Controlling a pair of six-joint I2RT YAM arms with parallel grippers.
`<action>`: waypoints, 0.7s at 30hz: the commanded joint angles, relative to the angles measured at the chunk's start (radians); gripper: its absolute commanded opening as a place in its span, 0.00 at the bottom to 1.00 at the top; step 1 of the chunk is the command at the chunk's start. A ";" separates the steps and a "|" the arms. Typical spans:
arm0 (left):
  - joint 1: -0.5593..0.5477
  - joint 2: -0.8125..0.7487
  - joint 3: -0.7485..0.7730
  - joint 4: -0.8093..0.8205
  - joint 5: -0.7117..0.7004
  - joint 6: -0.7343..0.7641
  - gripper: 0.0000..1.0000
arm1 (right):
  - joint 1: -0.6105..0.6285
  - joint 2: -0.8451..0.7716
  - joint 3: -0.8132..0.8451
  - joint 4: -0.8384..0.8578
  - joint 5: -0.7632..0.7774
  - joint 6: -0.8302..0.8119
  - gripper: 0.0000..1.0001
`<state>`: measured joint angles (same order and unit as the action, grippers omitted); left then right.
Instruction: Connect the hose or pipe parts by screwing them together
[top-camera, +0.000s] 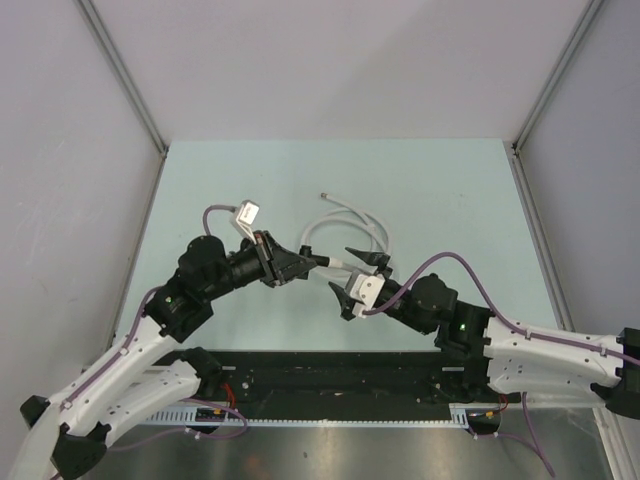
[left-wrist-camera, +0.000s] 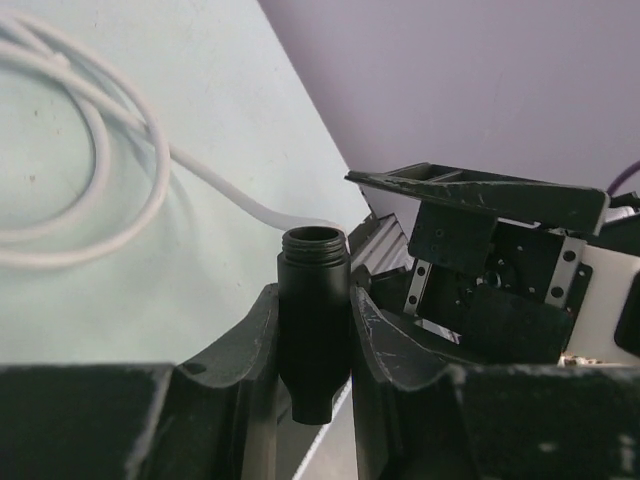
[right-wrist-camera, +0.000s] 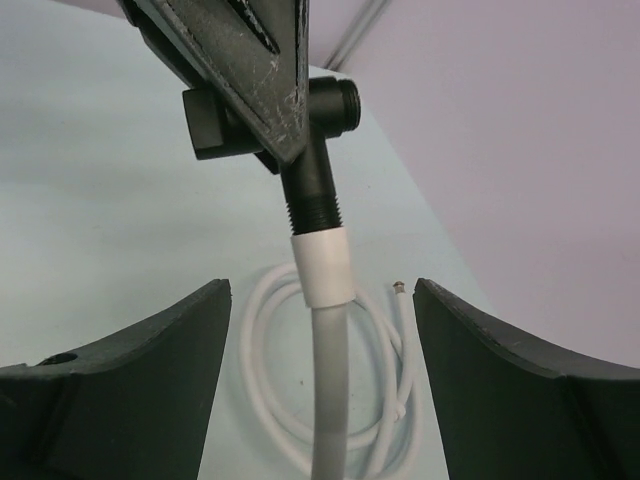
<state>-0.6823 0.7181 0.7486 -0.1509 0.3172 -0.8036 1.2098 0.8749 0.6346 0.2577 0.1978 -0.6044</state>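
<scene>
My left gripper (top-camera: 305, 262) (left-wrist-camera: 313, 310) is shut on a black threaded pipe fitting (left-wrist-camera: 313, 330) (right-wrist-camera: 315, 150), held above the table. A white collar (right-wrist-camera: 325, 265) on the end of the white hose (right-wrist-camera: 330, 400) sits against the fitting's lower thread. My right gripper (top-camera: 352, 275) (right-wrist-camera: 322, 300) stands open around that hose, its fingers (right-wrist-camera: 180, 340) well apart from it on both sides. The remaining hose lies in loose loops (top-camera: 350, 225) (left-wrist-camera: 90, 170) on the pale green table (top-camera: 450, 200). Its free end (right-wrist-camera: 399, 287) has a small metal tip.
A white camera housing with a purple cable is mounted on my left wrist. Grey walls with metal frame posts (top-camera: 125, 75) close in the table at the left, right and back. A black rail (top-camera: 330, 375) runs along the near edge between the arm bases.
</scene>
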 joint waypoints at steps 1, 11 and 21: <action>0.006 0.003 0.054 -0.003 0.014 -0.108 0.00 | 0.019 0.032 0.010 0.094 0.048 -0.092 0.77; 0.006 0.017 0.063 -0.006 0.078 -0.181 0.00 | 0.033 0.084 0.010 0.117 0.008 -0.097 0.56; 0.006 0.037 0.081 -0.003 0.158 -0.197 0.00 | 0.034 0.098 0.011 0.117 -0.006 -0.078 0.18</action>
<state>-0.6781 0.7528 0.7574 -0.2317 0.3920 -0.9600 1.2381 0.9680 0.6346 0.3271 0.1978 -0.6903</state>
